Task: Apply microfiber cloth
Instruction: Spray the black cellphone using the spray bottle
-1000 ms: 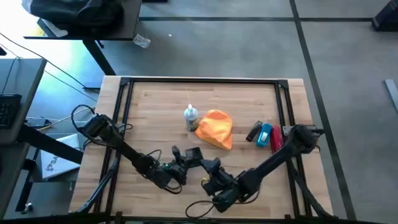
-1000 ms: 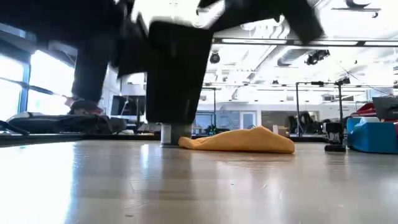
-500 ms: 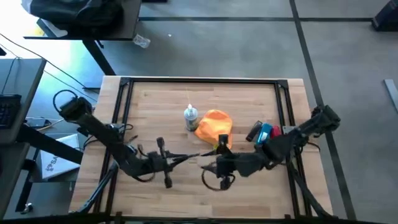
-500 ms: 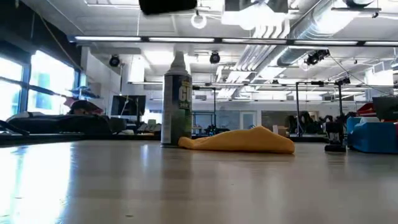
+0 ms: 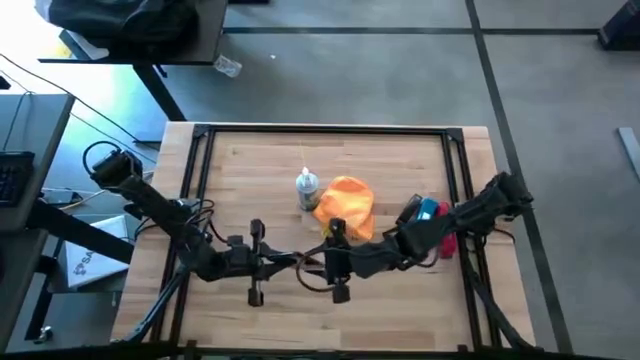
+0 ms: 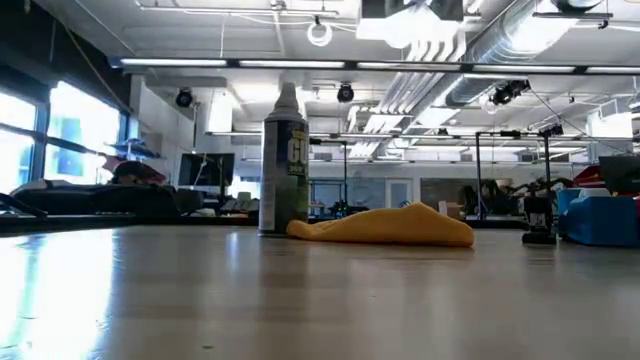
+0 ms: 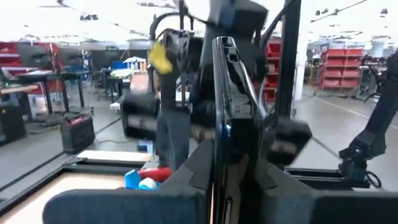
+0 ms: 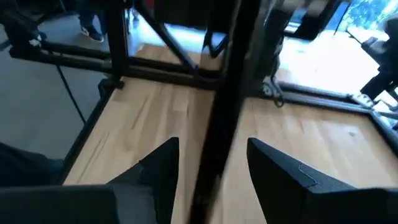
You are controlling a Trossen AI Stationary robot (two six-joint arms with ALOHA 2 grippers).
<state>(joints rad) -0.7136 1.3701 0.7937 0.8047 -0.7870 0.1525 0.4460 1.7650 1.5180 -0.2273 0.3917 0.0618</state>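
Observation:
The orange microfiber cloth point(image 5: 347, 205) point(image 6: 385, 227) lies crumpled on the table beside the upright spray bottle point(image 5: 306, 188) point(image 6: 284, 165); no gripper touches either. Nearer the front edge, my left gripper point(image 5: 255, 265) is shut on the black phone point(image 7: 227, 124), which stands on edge above the table. My right gripper point(image 5: 335, 262) faces it from the right. It is open, its fingers point(image 8: 161, 171) on either side of the phone's other end point(image 8: 217, 124), with wood showing in the gaps. My left gripper pinches the phone's two flat faces point(image 7: 225, 180) between its two fingers, at the phone's left end. The fingers come level from the table's left, along the phone. The phone is lifted clear and stands on edge, reaching out toward my right gripper.
A blue and a red thing and a dark one point(image 5: 430, 218) lie at the table's right edge. A black frame point(image 5: 330, 130) runs round the tabletop. Bare wood lies between the cloth and the far rail.
Both grippers have risen from low near the front edge, out of the low view, which now shows bottle and cloth unblocked. My left gripper has gone toward the table's left with the phone. My right gripper has gone toward the far edge, then left toward the phone.

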